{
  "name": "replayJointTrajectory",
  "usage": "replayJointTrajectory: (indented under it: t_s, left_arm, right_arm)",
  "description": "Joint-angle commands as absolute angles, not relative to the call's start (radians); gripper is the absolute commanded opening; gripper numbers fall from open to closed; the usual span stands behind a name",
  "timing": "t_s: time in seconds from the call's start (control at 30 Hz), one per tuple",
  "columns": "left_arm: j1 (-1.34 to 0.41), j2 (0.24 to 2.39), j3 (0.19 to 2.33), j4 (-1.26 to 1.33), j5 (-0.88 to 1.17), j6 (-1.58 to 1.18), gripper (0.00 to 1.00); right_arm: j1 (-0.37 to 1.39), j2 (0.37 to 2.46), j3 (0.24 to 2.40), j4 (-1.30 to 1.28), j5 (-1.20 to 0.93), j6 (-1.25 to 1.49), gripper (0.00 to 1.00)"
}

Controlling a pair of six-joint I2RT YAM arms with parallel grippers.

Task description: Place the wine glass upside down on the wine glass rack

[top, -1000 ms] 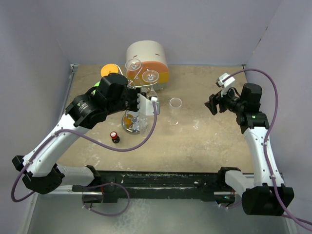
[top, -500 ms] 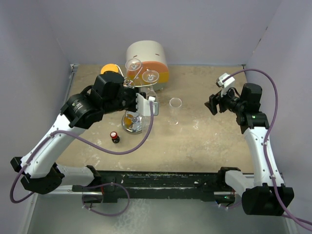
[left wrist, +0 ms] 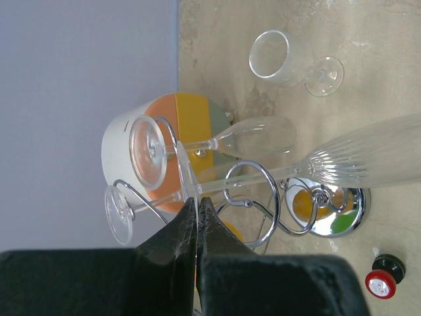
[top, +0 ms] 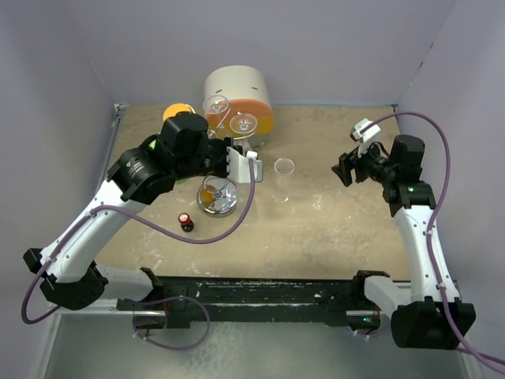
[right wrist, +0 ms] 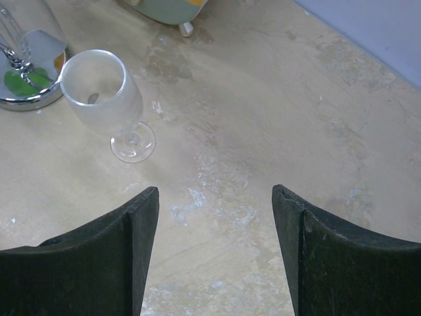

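Note:
In the left wrist view my left gripper [left wrist: 196, 201] is shut on the thin round foot of a ribbed wine glass [left wrist: 368, 158]. The glass hangs upside down, and its stem runs through a curled loop of the silver wine glass rack [left wrist: 352, 210]. Two other glasses [left wrist: 263, 135] hang on the rack with their feet toward the back wall. From above, the left gripper [top: 251, 167] sits just behind the rack's shiny base [top: 217, 197]. My right gripper [top: 345, 170] hangs open and empty at the right, its jaws [right wrist: 216, 197] wide over bare table.
A frosted wine glass [top: 284, 178] [right wrist: 102, 92] stands upright between the two arms. A white-and-orange drum [top: 237, 93] stands at the back wall behind the rack, an orange disc [top: 177, 113] to its left. A small dark bottle with a red cap [top: 185, 221] stands in front of the rack.
My left gripper has barely moved, still holding the ribbed glass. The right arm has not moved.

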State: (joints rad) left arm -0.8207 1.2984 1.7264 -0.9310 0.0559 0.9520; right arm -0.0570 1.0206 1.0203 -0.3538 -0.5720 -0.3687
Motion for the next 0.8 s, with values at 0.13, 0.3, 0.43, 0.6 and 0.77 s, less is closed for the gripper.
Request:
replayJointTrajectory:
  t_s: [0.13,0.3,0.43,0.6,0.77]
  left_arm:
    - [-0.827,1.312,1.734,-0.852,0.047,0.934,0.00]
    - [-0.827,1.321,1.727,-0.847,0.039,0.932,0.01]
    - [-0.827,1.323,1.725,-0.847,0.018,0.938,0.02]
    - [-0.826,1.325,1.710,-0.847,-0.019,0.961,0.03]
    - [-0.826,1.323,1.703,-0.861,-0.032,0.976,0.04]
  right_arm:
    - [-0.061,1.002,1.015,-0.328,-0.605,-0.381,0.73]
    - [-0.061,1.000,1.015,-0.328,-0.607,-0.382,0.73]
    - [-0.061,0.995,1.015,-0.327,-0.608,-0.383,0.73]
    - [-0.061,0.993,1.015,-0.326,-0.609,-0.383,0.73]
    - [-0.063,0.992,1.015,-0.326,-0.609,-0.384,0.73]
